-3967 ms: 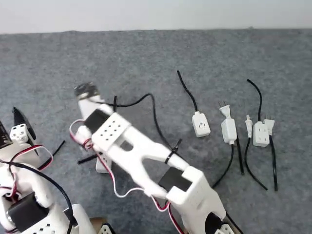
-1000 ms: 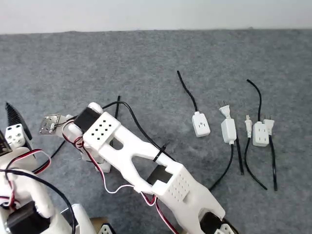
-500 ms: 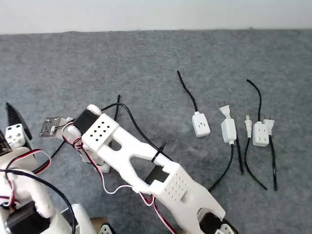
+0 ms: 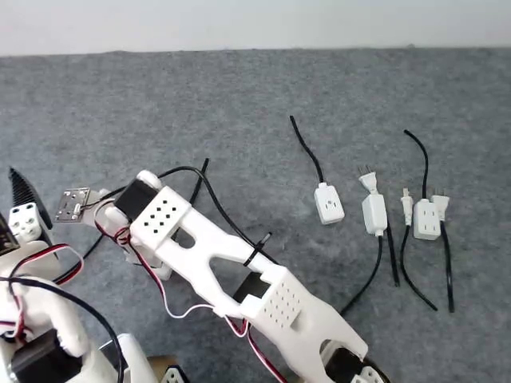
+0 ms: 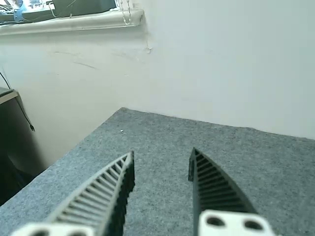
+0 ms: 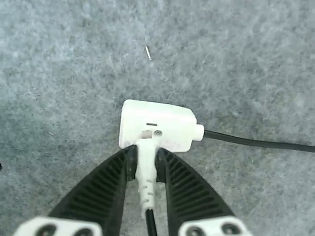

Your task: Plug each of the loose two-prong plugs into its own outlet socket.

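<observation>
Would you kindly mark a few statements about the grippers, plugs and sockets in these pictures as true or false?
1. The right gripper is shut on a white plug. True.
2. The left gripper holds a socket. False: it is open and empty.
3. The socket at the held plug has a black cord. True.
4. The held plug is the only one here. False: a loose plug lies on the grey carpet between a second socket and a third socket.
</observation>
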Robot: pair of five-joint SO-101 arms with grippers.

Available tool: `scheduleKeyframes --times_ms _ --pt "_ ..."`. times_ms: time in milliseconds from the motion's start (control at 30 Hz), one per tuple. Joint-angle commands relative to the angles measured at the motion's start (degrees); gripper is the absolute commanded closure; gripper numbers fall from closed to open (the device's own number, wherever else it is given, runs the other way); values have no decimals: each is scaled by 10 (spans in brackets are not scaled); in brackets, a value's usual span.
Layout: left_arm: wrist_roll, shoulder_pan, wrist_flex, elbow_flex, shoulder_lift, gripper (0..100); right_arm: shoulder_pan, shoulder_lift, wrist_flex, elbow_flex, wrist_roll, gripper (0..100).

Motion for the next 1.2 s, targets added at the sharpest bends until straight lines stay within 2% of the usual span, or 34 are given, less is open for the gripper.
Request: scheduleKeyframes --times_ms 0,1167 --pt "-4 -4 -3 -8 2 812 -7 -8 6 -34 -6 991" --pt "-4 -4 0 -4 1 812 -4 86 -32 -34 -5 991"
